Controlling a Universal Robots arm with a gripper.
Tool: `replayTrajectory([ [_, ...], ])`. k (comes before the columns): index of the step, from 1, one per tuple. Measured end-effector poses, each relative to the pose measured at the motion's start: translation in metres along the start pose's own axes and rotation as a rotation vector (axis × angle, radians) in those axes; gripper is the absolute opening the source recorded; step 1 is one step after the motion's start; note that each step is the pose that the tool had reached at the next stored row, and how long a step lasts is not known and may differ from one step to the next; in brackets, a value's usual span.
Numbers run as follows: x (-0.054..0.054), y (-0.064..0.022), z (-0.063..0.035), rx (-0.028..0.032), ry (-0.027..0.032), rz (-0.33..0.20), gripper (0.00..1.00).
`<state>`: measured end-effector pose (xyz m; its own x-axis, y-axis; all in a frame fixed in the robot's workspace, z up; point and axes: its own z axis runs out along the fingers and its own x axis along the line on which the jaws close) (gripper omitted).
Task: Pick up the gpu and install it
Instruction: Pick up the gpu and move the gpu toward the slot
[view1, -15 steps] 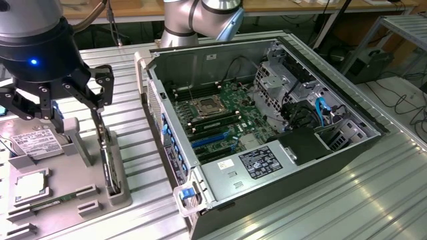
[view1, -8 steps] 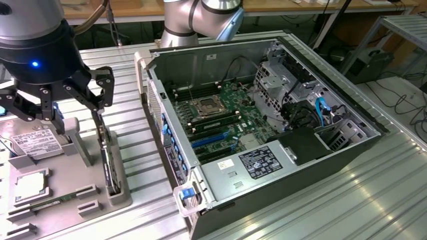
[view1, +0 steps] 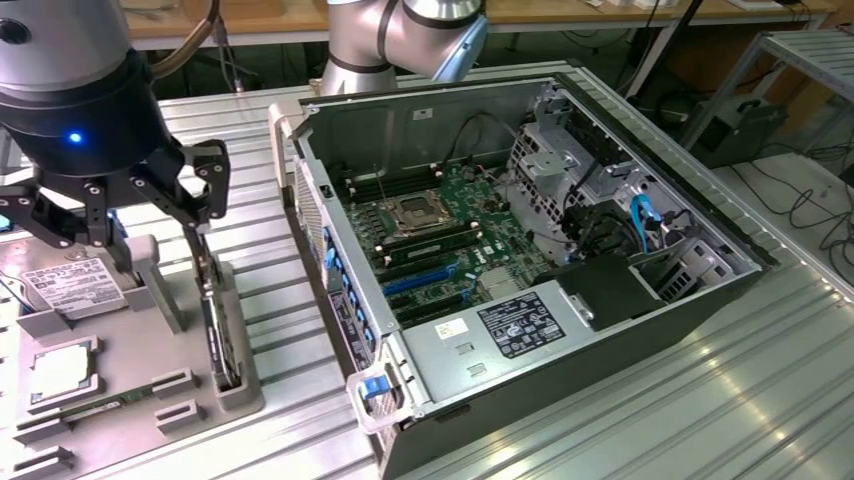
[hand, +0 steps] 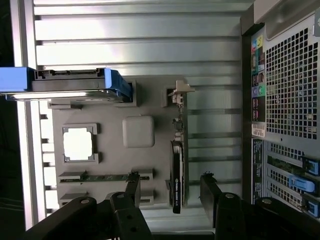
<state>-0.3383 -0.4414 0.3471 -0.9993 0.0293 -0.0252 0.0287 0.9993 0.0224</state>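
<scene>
The gpu (view1: 220, 320) stands on its edge in a slot of the grey holder plate (view1: 127, 345), at the exterior view's left. In the wrist view the gpu (hand: 177, 167) is a thin dark edge, with its silver bracket (hand: 180, 92) at one end. My gripper (view1: 134, 235) hangs just above the card, open, with nothing between its fingers. From the wrist, the gripper (hand: 171, 192) has one black finger on each side of the card's near end, and neither touches it.
The open computer case (view1: 534, 250) lies beside the holder, with the motherboard (view1: 454, 240) and its blue slots exposed. The holder also carries a hard drive (hand: 70, 85) with blue rails, a processor (hand: 78, 144) and a green memory stick (hand: 100, 176). Ribbed metal table (view1: 694, 400) all round.
</scene>
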Motion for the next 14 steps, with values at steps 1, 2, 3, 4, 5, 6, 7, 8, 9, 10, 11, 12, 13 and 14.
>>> replayTrajectory([
  [1,0.000,-0.0001,0.0014,0.0000,-0.0001,0.000,0.60],
  [2,0.000,-0.0002,0.0029,0.0000,0.0000,0.000,0.60],
  [3,0.000,-0.0003,0.0046,0.0000,0.0000,0.000,0.60],
  [4,0.000,-0.0004,0.0064,0.0000,0.0000,0.000,0.60],
  [5,0.000,-0.0006,0.0087,0.0001,0.0004,0.000,0.60],
  [6,0.000,-0.0007,0.0111,0.0000,0.0006,0.000,0.60],
  [7,0.000,-0.0008,0.0127,0.0000,0.0006,0.000,0.60],
  [8,0.000,-0.0009,0.0147,0.0000,0.0006,0.000,0.60],
  [9,-0.001,-0.0010,0.0164,0.0000,0.0007,0.000,0.60],
  [10,-0.001,-0.0010,0.0186,0.0000,0.0007,0.000,0.60],
  [11,-0.001,-0.0011,0.0205,0.0000,0.0007,0.000,0.60],
  [12,-0.001,-0.0011,0.0223,0.0000,0.0006,0.000,0.60],
  [13,-0.001,-0.0012,0.0249,0.0000,0.0007,0.000,0.60],
  [14,-0.001,-0.0012,0.0267,0.0000,0.0006,0.000,0.60],
])
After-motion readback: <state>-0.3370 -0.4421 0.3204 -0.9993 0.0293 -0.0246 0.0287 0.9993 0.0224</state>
